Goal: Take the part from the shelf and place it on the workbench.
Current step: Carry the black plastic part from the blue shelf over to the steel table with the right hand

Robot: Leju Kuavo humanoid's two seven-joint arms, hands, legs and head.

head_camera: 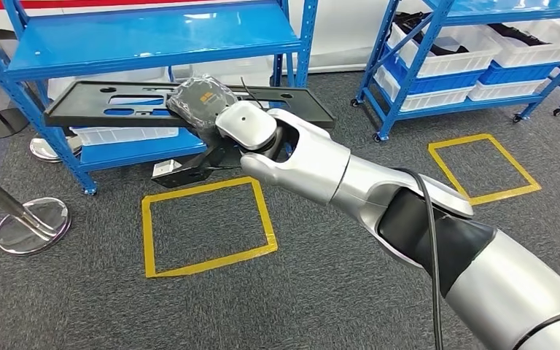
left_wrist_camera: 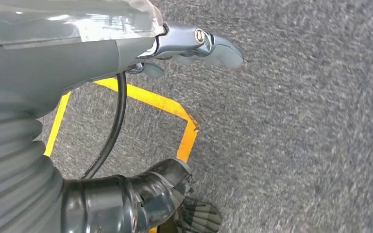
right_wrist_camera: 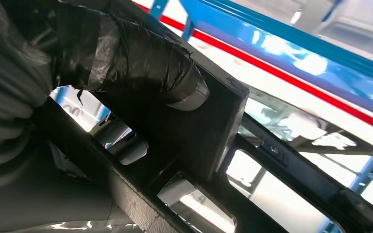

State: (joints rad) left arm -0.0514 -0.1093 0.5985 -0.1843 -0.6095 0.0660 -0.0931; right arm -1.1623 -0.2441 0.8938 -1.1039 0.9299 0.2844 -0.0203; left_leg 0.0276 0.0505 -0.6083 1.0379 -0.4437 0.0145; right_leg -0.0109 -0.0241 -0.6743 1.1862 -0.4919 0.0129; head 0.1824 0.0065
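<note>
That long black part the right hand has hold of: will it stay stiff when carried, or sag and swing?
The black part looks like a rigid moulded panel with cut-outs, so it probably will not sag. It is long and flat, and the right hand grips it well off its middle, so the far end may tip or swing. The cut-outs suggest it is fairly light for its length.

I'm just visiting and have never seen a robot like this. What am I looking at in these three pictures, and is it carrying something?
It is a humanoid robot with two silver arms. The head view looks down from high on its body: the right hand grips a long flat black part in front of a blue shelf, above grey carpet marked with yellow tape squares. The right wrist view sits just behind that hand, so you see taped fingers wrapped around the part's black frame. The left wrist view looks down at the carpet; the left hand holds nothing.
</note>
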